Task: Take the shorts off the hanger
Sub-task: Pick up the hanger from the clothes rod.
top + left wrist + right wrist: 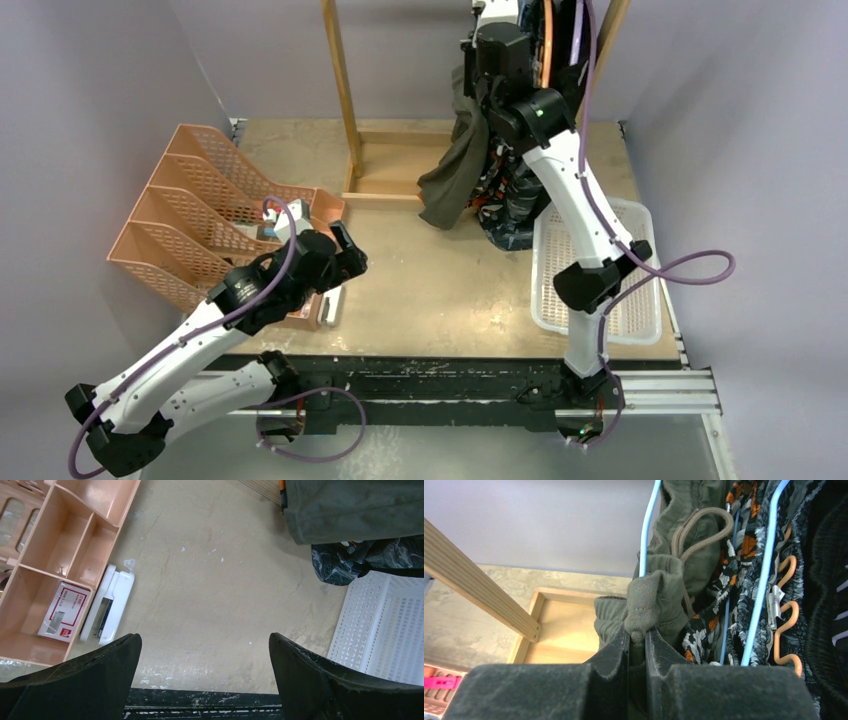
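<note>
Pale lilac walls close in a scuffed beige tabletop (450, 290), and at its far side stands a bare wooden rack (340, 90), my marker for everything else. The right arm (575, 190) rises steeply from the near edge, bends at the elbow and reaches up into the clothes hanging just right of the rack's upright post. The right gripper (637, 634) is pinched tight on a bunched fold of the olive green fabric shorts (656, 600), its two black fingers nearly meeting with cloth squeezed between them. A pale blue wire hanger (647, 535) rises right behind the fold, and a drawstring loops above it. Farther out from the post hang the orange-black-white camouflage shorts (749, 545), then the dark grey-blue camouflage shorts (796, 535), then the plain black shorts (829, 580) outermost.

The left arm (190, 340) lies low and folded, well to the near-left of the rack. The left gripper (205, 640) is spread wide apart, hovering above bare tabletop.

Left of the rack sits a peach plastic organiser (190, 200) with slanted slots. One of its low front compartments holds a small white-and-red cardboard box (65, 611). A white stapler (107, 605) lies on the table just beside that compartment. A white perforated plastic basket (632, 318) rests to the near-right of the rack, below the hanging shorts, with the right arm's elbow over it.
</note>
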Robot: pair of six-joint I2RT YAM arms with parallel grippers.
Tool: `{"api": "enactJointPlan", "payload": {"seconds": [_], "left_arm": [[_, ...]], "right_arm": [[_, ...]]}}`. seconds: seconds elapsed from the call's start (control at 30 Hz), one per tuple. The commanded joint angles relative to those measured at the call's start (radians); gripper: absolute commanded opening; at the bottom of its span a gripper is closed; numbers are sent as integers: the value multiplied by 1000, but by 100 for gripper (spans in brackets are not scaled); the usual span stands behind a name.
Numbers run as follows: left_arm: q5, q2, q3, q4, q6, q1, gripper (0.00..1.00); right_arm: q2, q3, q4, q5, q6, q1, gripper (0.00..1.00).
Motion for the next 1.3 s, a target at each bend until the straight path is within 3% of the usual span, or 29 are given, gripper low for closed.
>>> {"api": "enactJointPlan", "payload": {"seconds": [0.0,0.17,0.33,0.67,0.97,1.27], "left_arm": [[-21,-5,-3,-10,-26,-1,99],[-15,-3,-19,15,-34,-1,99],[-10,-3,-20,17,-42,-1,99],[-38,-52,32,-18,-44,-1,99],[-84,-84,92,-34,-63,-1,100],[-57,-98,109,37,-80,-1,100]], "right_arm": [[-120,68,86,-68,3,-2,0],[-239,-81,172,-167,51,-4,0],[-245,-85,179,-199,85,-4,0],[-380,-283,279,-345,196,-4,0],[-614,-584,388,-718,230,-3,0],[-905,-997,453,-903,285,-2,0]]}}
